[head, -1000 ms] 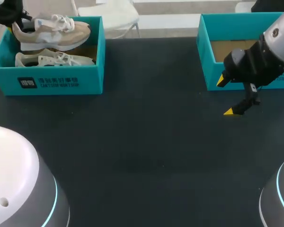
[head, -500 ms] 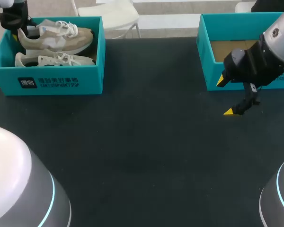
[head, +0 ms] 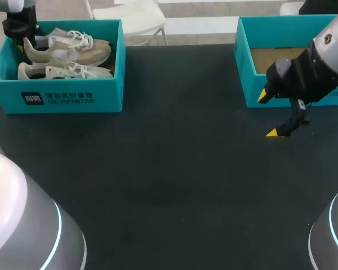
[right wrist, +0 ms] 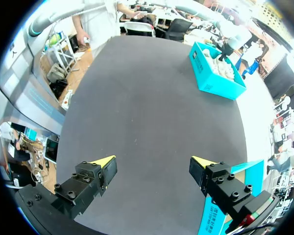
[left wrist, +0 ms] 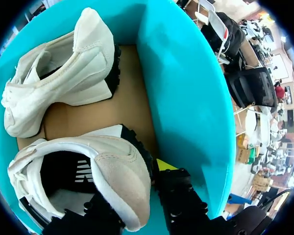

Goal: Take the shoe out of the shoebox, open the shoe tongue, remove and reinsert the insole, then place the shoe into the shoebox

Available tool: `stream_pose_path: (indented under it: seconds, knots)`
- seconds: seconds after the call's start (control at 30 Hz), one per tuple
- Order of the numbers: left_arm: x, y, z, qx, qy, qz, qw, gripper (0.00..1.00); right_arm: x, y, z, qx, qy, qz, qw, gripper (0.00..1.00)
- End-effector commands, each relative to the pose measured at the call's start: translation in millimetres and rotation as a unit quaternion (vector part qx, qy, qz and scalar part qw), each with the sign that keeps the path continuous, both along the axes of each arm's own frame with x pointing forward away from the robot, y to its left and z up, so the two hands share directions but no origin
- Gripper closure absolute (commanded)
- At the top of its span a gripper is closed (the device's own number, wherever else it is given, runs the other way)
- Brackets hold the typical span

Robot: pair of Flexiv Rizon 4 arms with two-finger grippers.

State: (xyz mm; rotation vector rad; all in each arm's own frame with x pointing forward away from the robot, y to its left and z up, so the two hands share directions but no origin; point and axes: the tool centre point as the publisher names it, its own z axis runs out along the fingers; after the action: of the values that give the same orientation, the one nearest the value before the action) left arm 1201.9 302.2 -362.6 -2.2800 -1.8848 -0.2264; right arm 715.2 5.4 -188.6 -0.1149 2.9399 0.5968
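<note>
The right end effector (head: 270, 114) hangs over the tabletop (head: 158, 169), fingers wide apart, just before an open box (head: 245, 84). Farther off, the left end effector (left wrist: 137, 191) is clamped on the shoe's (left wrist: 112, 171) heel, inside the shoebox (left wrist: 186, 98) beside a second shoe (left wrist: 63, 83).

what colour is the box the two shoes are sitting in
The shoebox is teal, with a brown cardboard floor; the left wrist view shows it best.

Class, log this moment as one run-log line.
left gripper: shut on shoe heel, inside left shoebox | second shoe: alongside | right gripper: open, over table near right shoebox
</note>
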Motion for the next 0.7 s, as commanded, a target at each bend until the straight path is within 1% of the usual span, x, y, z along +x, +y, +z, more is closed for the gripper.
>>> stream_pose_path:
  seconds: [0.03,0.07,0.23,0.47,0.57,0.6,0.63,0.7]
  knots:
    - [2.7,-2.5,-2.4,0.002,0.004,-0.001,1.0,0.56,0.6,0.7,-1.3,-0.001,0.0,0.0,1.0,0.0]
    - [2.6,-2.8,-2.7,0.002,0.005,-0.001,1.0,0.54,0.6,0.7,-1.3,-0.001,0.0,0.0,1.0,0.0]
    - [1.6,-5.0,-1.6,0.001,0.005,-0.004,1.0,0.51,0.6,0.7,-1.3,-0.001,0.0,0.0,1.0,0.0]
    - [-3.0,-11.2,14.3,-0.021,-0.001,-0.015,1.0,0.5,0.6,0.7,-1.3,-0.001,0.0,0.0,1.0,0.0]
    - [-9.9,-15.8,27.5,-0.031,-0.006,-0.016,0.999,0.51,0.6,0.7,-1.3,-0.001,0.0,0.0,1.0,0.0]
    - [-9.9,-15.8,27.5,-0.031,-0.006,-0.016,0.999,0.51,0.6,0.7,-1.3,-0.001,0.0,0.0,1.0,0.0]
    - [-13.4,-17.7,35.6,-0.039,-0.012,-0.015,0.999,0.51,0.6,0.7,-1.3,-0.001,0.0,0.0,1.0,0.0]
    - [-14.9,-18.6,39.1,-0.041,-0.014,-0.016,0.999,0.52,0.6,0.7,-1.3,-0.001,0.0,0.0,1.0,0.0]
